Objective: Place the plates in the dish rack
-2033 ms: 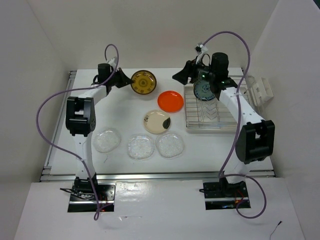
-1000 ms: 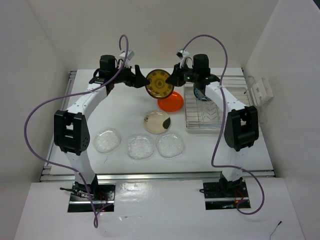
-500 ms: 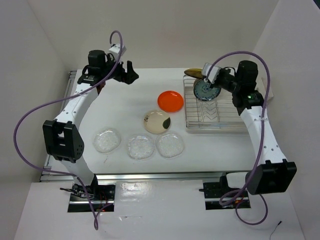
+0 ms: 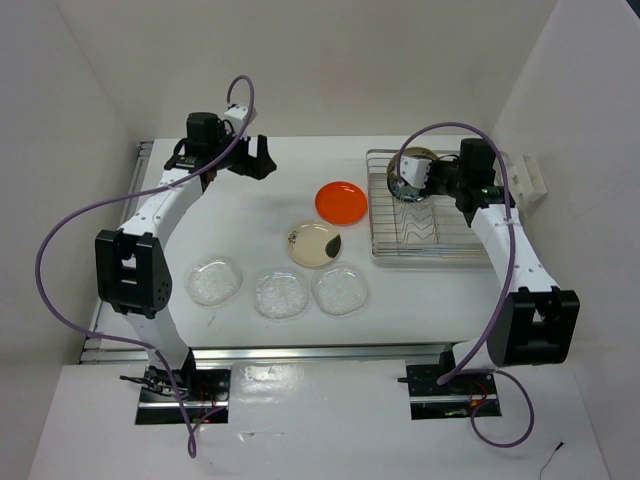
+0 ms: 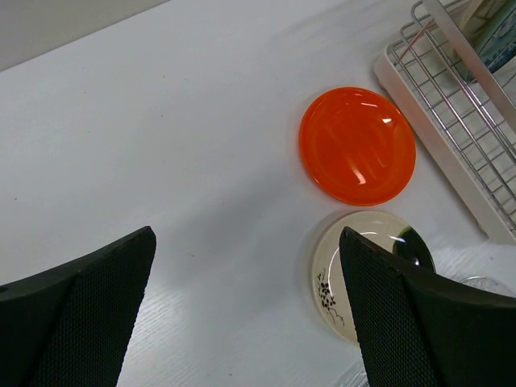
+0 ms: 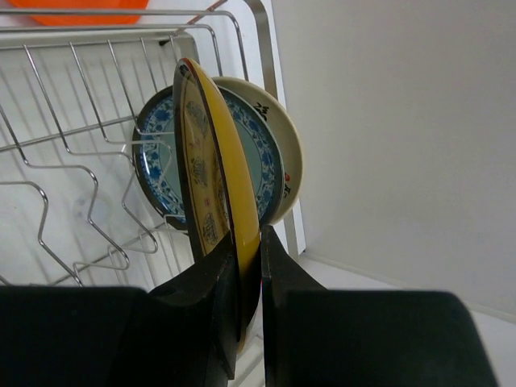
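About a third done, judging by the rectangular silver wire dish rack (image 4: 425,243): standing upright at its far end, a teal patterned plate (image 6: 256,161) with a tan plate (image 6: 288,153) behind. Left to load, lying flat outside the rack: orange round plate (image 4: 341,202), cream plate with dark patch (image 4: 315,243), three clear glass plates (image 4: 281,294). Pinched on edge in the right gripper (image 6: 246,274), a yellow plate with brown pattern (image 6: 205,185), just before the teal one; seated or not, cannot tell. Left gripper (image 5: 246,238) spread wide, empty, apart from every plate.
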Tool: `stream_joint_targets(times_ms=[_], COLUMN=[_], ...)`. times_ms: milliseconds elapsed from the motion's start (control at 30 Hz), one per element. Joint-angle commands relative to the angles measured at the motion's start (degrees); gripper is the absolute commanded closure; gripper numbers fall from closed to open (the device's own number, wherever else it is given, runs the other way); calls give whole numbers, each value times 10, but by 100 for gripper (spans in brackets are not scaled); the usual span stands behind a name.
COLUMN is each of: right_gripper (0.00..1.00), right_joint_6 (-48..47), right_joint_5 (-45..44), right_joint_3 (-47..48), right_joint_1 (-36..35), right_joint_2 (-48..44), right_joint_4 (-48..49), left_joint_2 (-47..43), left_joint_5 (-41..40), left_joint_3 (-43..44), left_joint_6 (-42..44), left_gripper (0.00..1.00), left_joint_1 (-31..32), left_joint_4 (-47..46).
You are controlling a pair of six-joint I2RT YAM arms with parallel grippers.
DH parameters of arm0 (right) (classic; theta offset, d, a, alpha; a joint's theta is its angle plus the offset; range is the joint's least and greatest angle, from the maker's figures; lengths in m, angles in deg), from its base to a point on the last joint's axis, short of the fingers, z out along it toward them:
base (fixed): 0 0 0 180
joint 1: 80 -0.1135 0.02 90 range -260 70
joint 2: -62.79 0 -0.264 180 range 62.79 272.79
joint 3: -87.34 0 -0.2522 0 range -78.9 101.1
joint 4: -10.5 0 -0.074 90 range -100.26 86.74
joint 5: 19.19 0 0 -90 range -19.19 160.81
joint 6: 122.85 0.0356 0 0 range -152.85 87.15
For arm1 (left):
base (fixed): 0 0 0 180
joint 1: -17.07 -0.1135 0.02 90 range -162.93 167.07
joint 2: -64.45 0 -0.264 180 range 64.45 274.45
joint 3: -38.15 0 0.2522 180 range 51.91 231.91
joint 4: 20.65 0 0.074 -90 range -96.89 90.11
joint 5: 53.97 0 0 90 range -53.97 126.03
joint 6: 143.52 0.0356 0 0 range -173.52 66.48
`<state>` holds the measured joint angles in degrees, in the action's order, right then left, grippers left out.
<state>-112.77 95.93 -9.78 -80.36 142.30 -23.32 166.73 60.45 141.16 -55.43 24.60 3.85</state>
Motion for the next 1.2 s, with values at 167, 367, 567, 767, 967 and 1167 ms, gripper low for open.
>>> stream_joint_targets(times_ms=[167, 367, 567, 767, 967, 1167], right_gripper=[100, 100, 100, 100, 56, 27], right_joint_6=[-32, -32, -32, -39, 46, 257], right_joint_5=[-18, -36, -42, -31, -15, 59], right_joint_3=[38, 33, 1, 0, 14, 49], right_joint_1=[4, 4, 10, 21, 21, 26], right_joint_2=[35, 60, 79, 104, 116, 90], right_joint_4=[39, 66, 122, 137, 130, 56], left_joint_2=[19, 29, 41, 28, 52, 63], left_joint_5=[4, 22, 77, 96, 141, 142], left_joint_3=[-1, -1, -14, -74, -95, -128], left_joint_6=[1, -11, -31, -51, -68, -85], left_gripper=[0, 0, 0, 0, 3, 5], left_joint_1=[-3, -3, -3, -3, 21, 41], left_joint_4=[-17, -17, -3, -13, -8, -8])
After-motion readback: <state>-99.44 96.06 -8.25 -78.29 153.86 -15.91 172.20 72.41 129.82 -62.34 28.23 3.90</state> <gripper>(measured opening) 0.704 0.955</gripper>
